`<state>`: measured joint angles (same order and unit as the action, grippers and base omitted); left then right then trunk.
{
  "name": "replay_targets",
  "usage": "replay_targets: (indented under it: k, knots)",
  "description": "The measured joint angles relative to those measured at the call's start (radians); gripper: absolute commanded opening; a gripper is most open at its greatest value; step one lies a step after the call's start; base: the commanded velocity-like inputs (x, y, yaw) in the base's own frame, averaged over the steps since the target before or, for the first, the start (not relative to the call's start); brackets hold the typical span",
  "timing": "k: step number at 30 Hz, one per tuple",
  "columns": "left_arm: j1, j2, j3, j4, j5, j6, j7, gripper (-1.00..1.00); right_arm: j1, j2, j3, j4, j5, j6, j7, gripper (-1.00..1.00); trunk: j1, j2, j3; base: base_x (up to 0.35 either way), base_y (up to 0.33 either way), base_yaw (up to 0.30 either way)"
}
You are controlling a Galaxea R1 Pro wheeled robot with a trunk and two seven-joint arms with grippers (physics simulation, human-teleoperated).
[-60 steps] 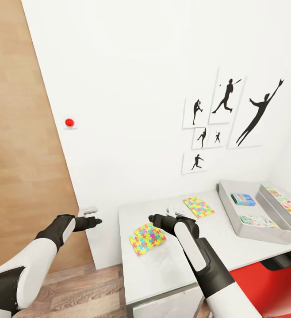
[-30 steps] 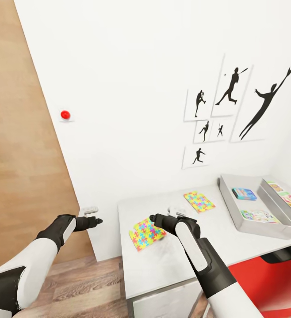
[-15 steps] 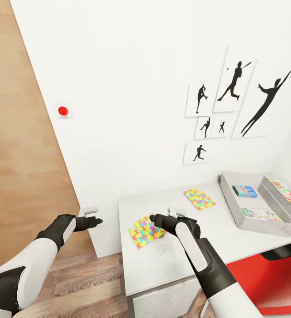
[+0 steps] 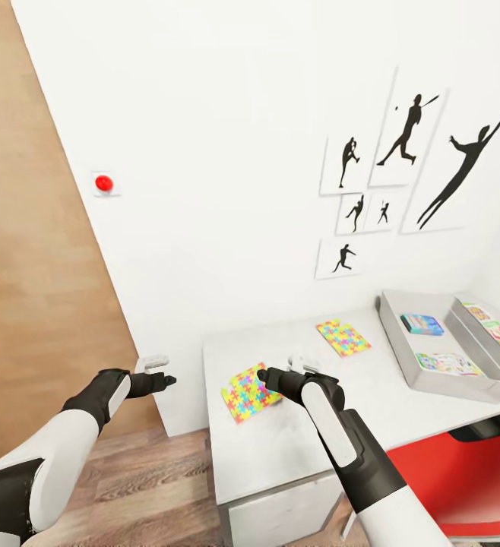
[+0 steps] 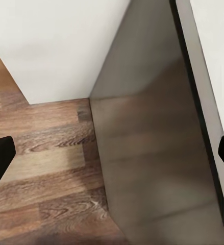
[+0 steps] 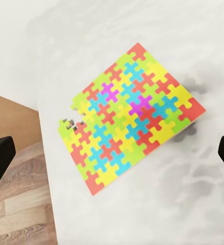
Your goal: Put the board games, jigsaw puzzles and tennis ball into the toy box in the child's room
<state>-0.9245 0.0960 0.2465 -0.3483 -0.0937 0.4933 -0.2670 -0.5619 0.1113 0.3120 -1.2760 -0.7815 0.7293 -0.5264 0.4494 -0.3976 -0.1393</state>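
Note:
On the white table (image 4: 280, 448) a jigsaw puzzle (image 4: 251, 391) lies near the left edge, and a second one (image 4: 343, 336) lies farther back. My right gripper (image 4: 265, 375) hovers open just above the near puzzle (image 6: 132, 120), its fingertips wide apart in the right wrist view (image 6: 112, 158). The grey toy box (image 4: 393, 334) stands at the table's right end, holding a blue board game (image 4: 422, 324) and a white-green one (image 4: 447, 364). An orange-green board game (image 4: 493, 325) lies on the table beyond the box's right wall. My left gripper (image 4: 166, 378) is open beside the table's end (image 5: 112, 155). The tennis ball and the bed are out of view.
A wooden door panel (image 4: 37, 266) fills the left side, with a red button (image 4: 104, 183) on the white wall. Black silhouette pictures (image 4: 409, 167) hang above the table. Something red (image 4: 463, 479) sits under the table's right part. The table's dark grey side (image 5: 152, 153) meets the wood floor (image 5: 45, 173).
The camera has moved: the wall pictures, the toy box and the far puzzle sit higher in the picture. Both arms keep the same pose with grippers open.

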Motion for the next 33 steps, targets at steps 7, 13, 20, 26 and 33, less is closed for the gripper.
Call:
replay_targets:
  k: [7,13,20,26,33]
  knots:
    - [0.0,0.0,0.0,0.0,0.0,0.0,0.001,1.0,0.0,0.0,0.0,0.0,0.0,0.0,0.0,1.0,0.0,0.0,-0.012,0.0,0.0,0.0]
    - [0.0,0.0,0.0,0.0,0.0,0.0,0.001,1.0,0.0,0.0,0.001,0.002,0.002,0.0,0.001,1.0,0.0,0.0,-0.021,0.0,0.0,0.0]
    - [0.0,0.0,0.0,0.0,0.0,0.0,0.001,1.0,0.0,0.001,0.0,0.001,0.003,0.0,0.002,1.0,0.0,0.0,-0.033,0.0,0.0,0.0]
    - [0.0,0.0,0.0,0.0,0.001,0.0,-0.001,1.0,0.0,0.001,-0.001,0.002,0.0,-0.002,0.005,1.0,0.0,0.0,-0.043,0.0,0.0,0.0]
    - [0.0,0.001,-0.001,0.0,0.0,0.001,-0.006,1.0,-0.057,0.002,-0.047,-0.004,-0.002,0.024,0.0,1.0,0.0,0.0,-0.054,0.0,0.0,0.0]
